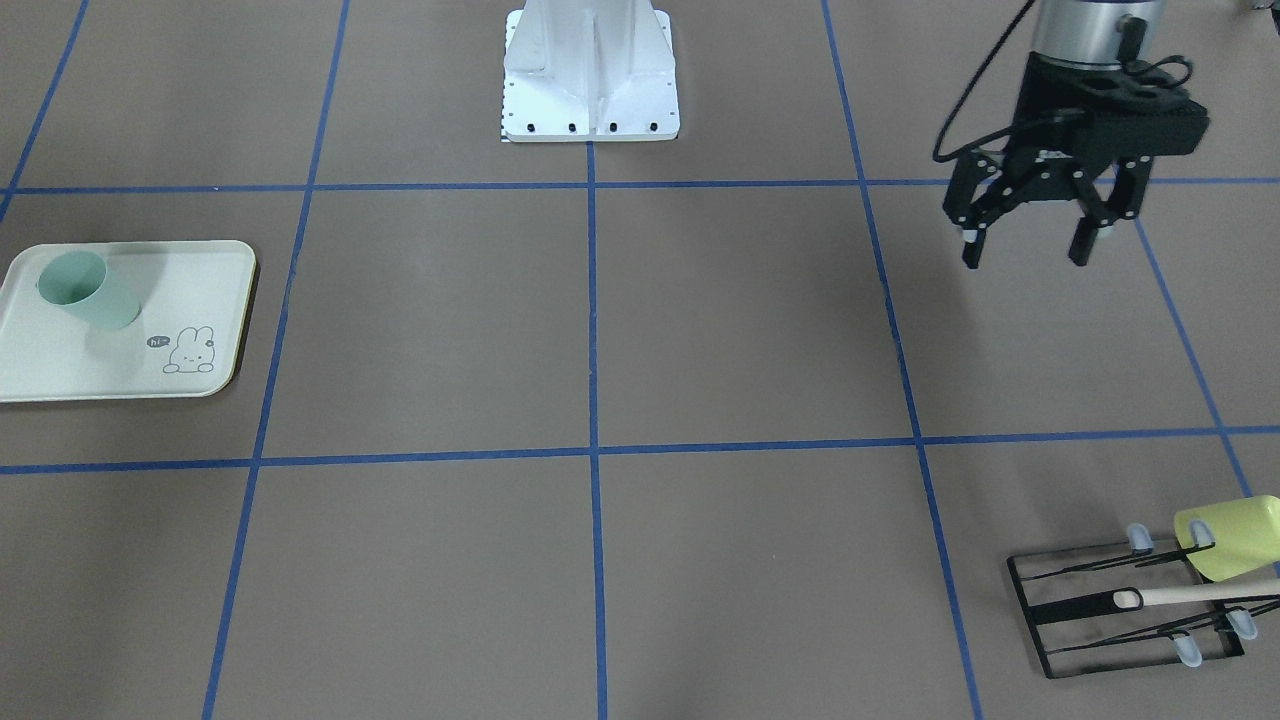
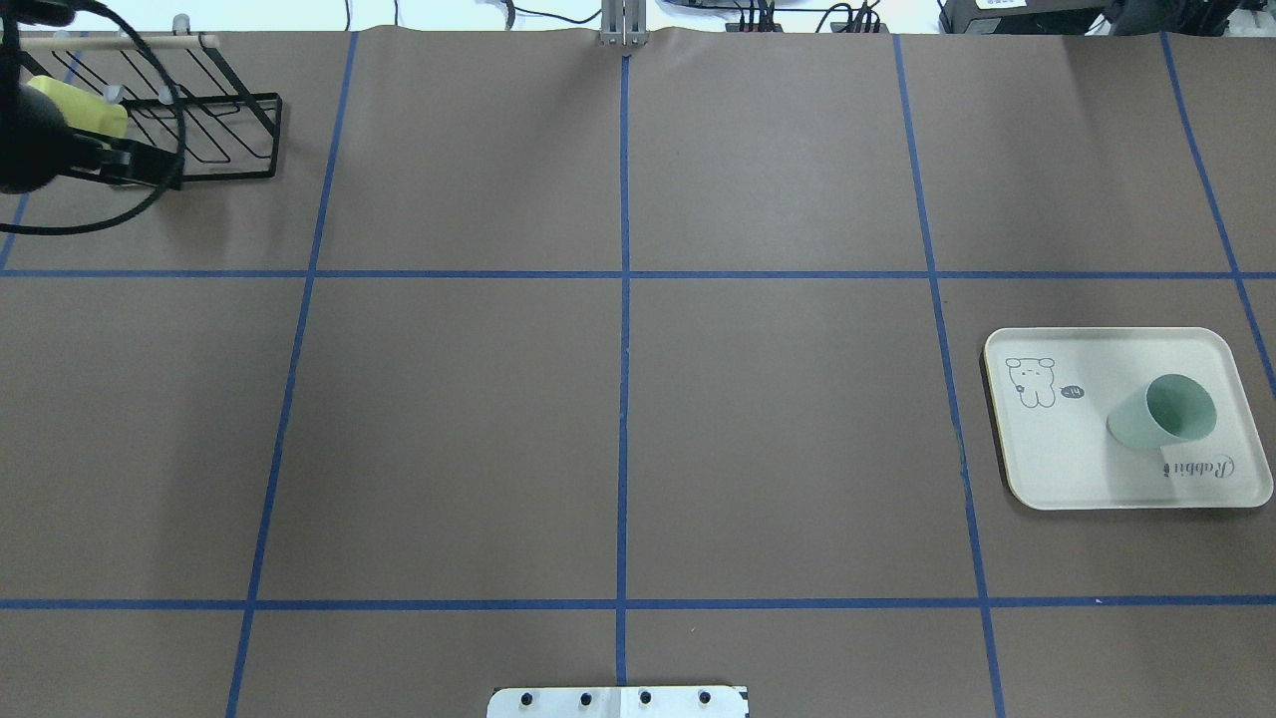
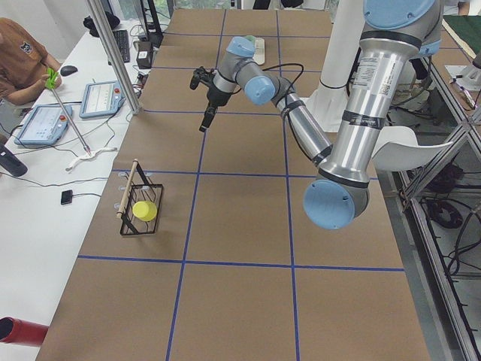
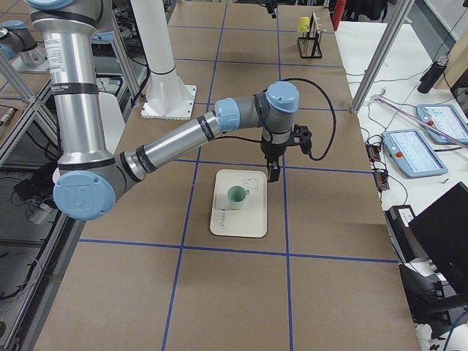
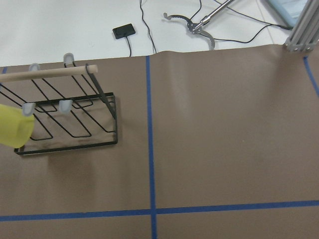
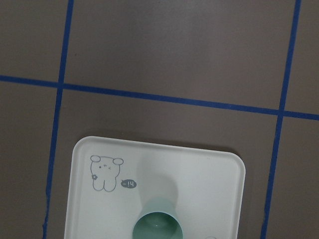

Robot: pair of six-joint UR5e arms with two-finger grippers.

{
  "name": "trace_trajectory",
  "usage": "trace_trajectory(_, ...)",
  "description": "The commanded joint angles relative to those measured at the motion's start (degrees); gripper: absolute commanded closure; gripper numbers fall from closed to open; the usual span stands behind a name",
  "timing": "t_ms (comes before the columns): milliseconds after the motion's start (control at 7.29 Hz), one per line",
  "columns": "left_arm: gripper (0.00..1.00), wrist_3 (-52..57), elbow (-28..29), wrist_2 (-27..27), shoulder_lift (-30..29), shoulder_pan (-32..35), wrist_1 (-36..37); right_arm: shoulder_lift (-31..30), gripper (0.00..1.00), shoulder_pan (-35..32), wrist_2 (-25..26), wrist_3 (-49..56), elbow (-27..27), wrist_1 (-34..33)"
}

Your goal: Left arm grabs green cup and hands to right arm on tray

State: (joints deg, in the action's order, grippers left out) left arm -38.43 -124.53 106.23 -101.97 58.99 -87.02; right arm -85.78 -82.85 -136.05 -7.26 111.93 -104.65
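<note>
Left pincer: fingers apart, empty, hanging above the bench on the side where the black wire rack holds a yellow-green cup. Right pincer: hovering by the tray; its fingers are apart. Green cup: upright on the tray, mouth up, neither of my pincers touching it, well apart from the left one.

Bright, even overhead light, faint soft shadows lay on the table, a pale one crossed the tray beside the green cup, focus was sharp
</note>
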Motion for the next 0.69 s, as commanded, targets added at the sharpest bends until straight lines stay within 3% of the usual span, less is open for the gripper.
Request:
trace_trajectory(0, 0.00, 22.6, 5.0, 17.1, 6.3, 15.0, -0.3, -3.3, 0.01, -2.8, -0.7, -0.2, -4.6, 12.4)
trace_trajectory(275, 0.00, 36.9, 12.9, 27.5, 9.1, 26.3, -0.3, -3.6, 0.01, -2.8, 0.7, -0.1, -6.1, 12.7)
trace_trajectory(549, 0.00, 37.3, 18.5, 26.8, 11.9, 26.9, -1.4, -4.8, 0.01, -2.8, 0.6, -0.2, -7.3, 12.5)
